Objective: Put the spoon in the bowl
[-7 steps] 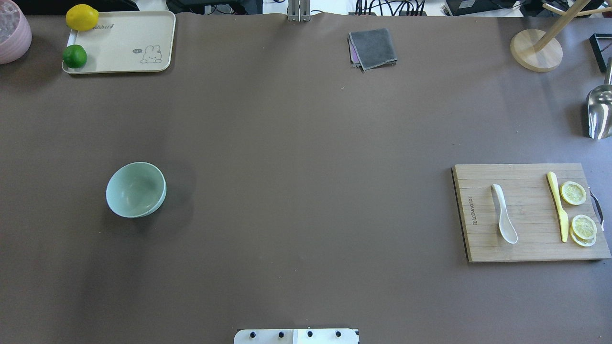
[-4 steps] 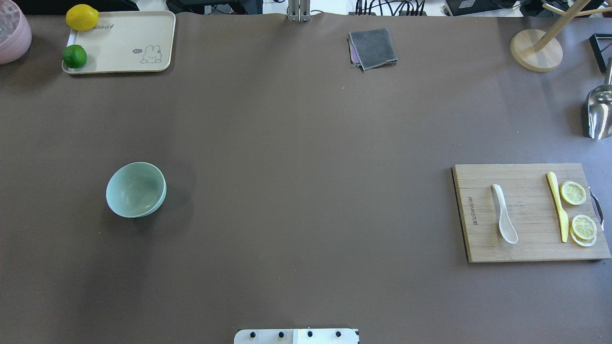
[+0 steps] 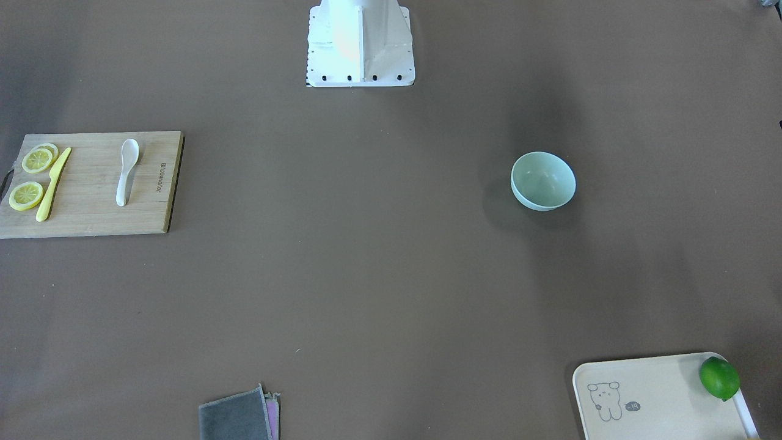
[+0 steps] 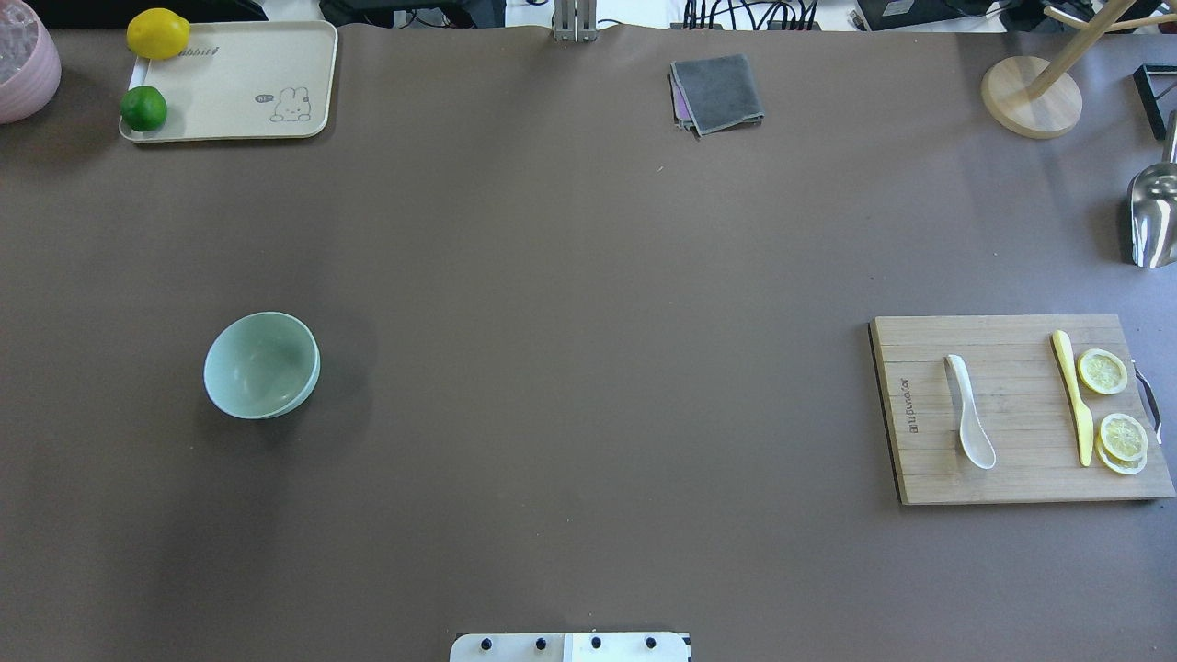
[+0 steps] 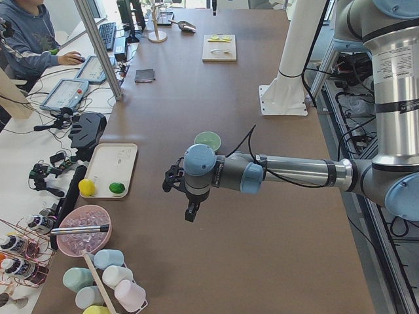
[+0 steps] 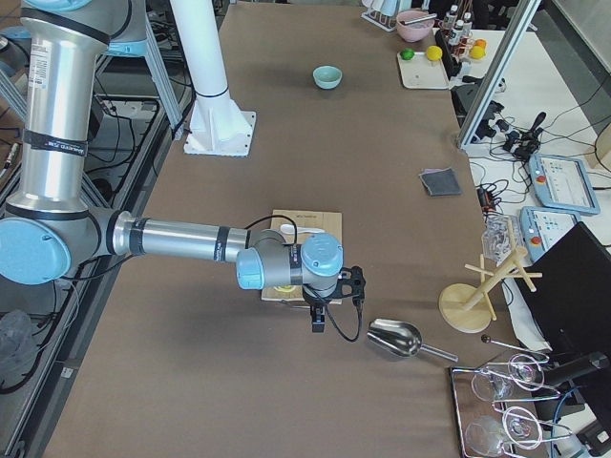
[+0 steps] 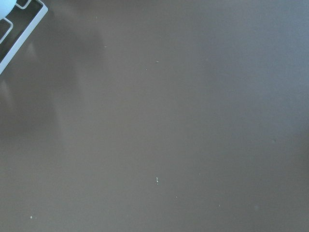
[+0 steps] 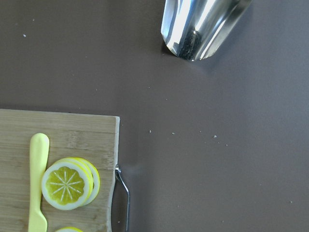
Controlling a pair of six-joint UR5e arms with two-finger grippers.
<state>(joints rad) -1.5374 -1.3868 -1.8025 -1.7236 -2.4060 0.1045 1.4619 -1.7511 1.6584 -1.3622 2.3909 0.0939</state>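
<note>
We saw the bowl [image 4: 262, 366] on the left of the table [image 4: 588, 276]. Well to its right the spoon [image 4: 965, 409] lay flat on the wooden board [image 4: 1011, 340], left of the yellow knife [image 4: 1071, 391] and lemon slices [image 4: 1102, 371]. The left gripper [image 5: 190, 214] and right gripper [image 6: 319, 322] hung over the table; we could not tell if they were apart or together.

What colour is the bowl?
The bowl is pale mint green and plain; it shows best in the overhead view.
</note>
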